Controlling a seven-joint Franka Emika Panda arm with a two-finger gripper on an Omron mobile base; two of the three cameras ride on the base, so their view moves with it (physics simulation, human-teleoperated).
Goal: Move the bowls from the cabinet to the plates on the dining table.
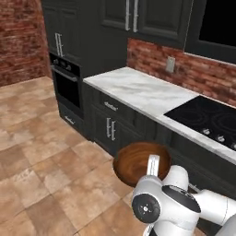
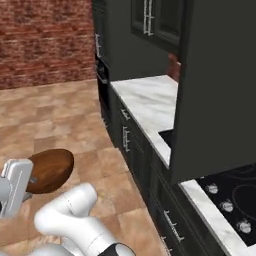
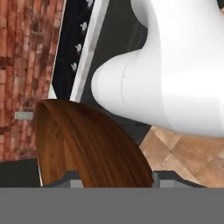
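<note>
One round, deep wooden bowl (image 1: 136, 162), reddish-brown with dark grain, sits clamped in the end effector (image 3: 113, 177) above the tiled floor (image 1: 41, 156), near the marble worktop (image 1: 138, 90).

Both base views look down over the arm at the white marble stove counter (image 1: 138, 90) (image 2: 147, 102); the hand view sits close against the reddish-brown wooden bowl (image 3: 87, 144).

End effector (image 3: 113, 178) low, clamped on bowl (image 1: 136, 161)
</note>
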